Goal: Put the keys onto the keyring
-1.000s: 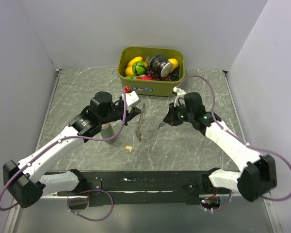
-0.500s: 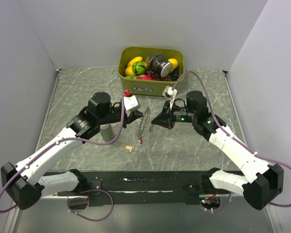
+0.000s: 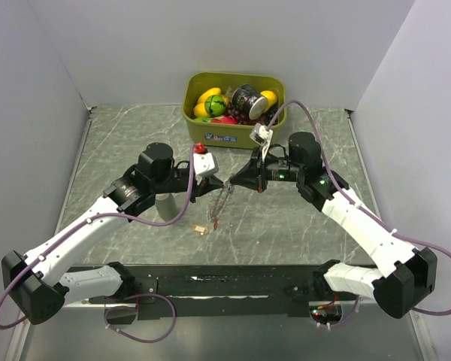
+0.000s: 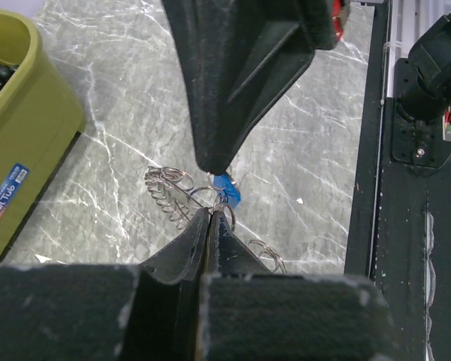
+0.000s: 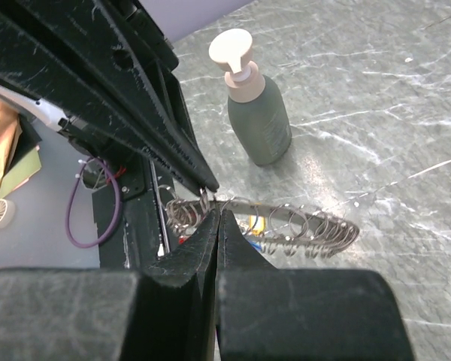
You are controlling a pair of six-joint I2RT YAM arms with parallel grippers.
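The keyring [image 3: 221, 200] is a silvery loop strung with several small split rings, held above the table. My left gripper [image 3: 223, 183] is shut on its top; the left wrist view shows the tips [image 4: 210, 213] pinching a ring. My right gripper [image 3: 235, 180] is shut, tip to tip with the left one, and the blue key [image 4: 227, 189] hangs right under its tips. In the right wrist view the gripper [image 5: 219, 210] meets the keyring [image 5: 301, 224]. The yellow key [image 3: 201, 228] lies on the table. A red bit, maybe the red key [image 3: 216, 220], shows at the keyring's lower end.
An olive-green bin [image 3: 233, 138] of toys stands at the back, also in the left wrist view [image 4: 30, 128]. A grey pump bottle [image 3: 164, 203] stands under the left arm, also in the right wrist view [image 5: 257, 113]. A black rail runs along the near edge.
My right gripper has moved left to the keyring and now meets the left gripper's tips. The left gripper has shifted slightly toward the near edge, and the keyring swung with it.
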